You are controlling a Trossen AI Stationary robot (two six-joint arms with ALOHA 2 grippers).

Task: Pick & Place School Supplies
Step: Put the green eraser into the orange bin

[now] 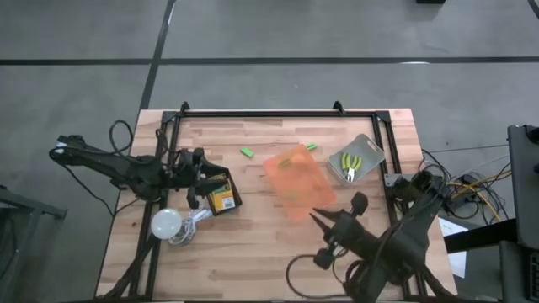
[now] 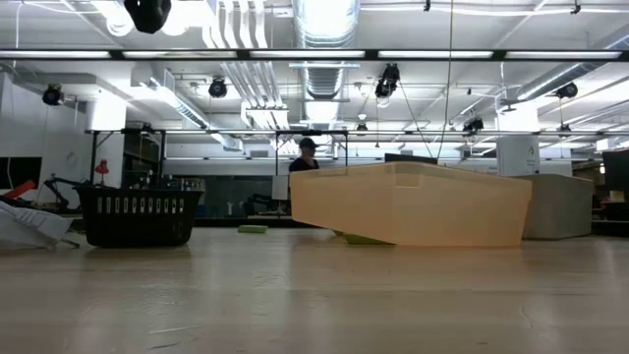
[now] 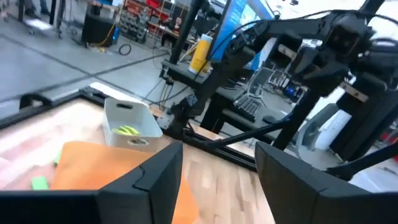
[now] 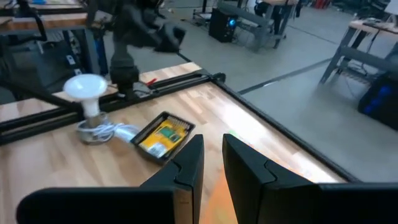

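Small yellow-and-green crayon boxes (image 1: pixel 222 199) lie in a shallow black container (image 4: pixel 149 151) at the table's left. My left gripper (image 1: pixel 205 175) hangs above it, open and empty, pointing level toward the right. Two green blocks (image 1: pixel 248 152) (image 1: pixel 311 146) lie on the wood beside the orange tray (image 1: pixel 296 178). Yellow-handled tools (image 1: pixel 350 165) rest in a grey bin (image 3: pixel 144 124) at the far right. My right gripper (image 1: pixel 317 215) hovers raised over the tray's near edge, shut on nothing.
A white bulb (image 1: pixel 166 223) with its coiled cord lies near the table's left front. A black frame (image 1: pixel 278 114) runs along the table's far and side edges. Bare wood lies open along the front middle (image 1: pixel 253 252).
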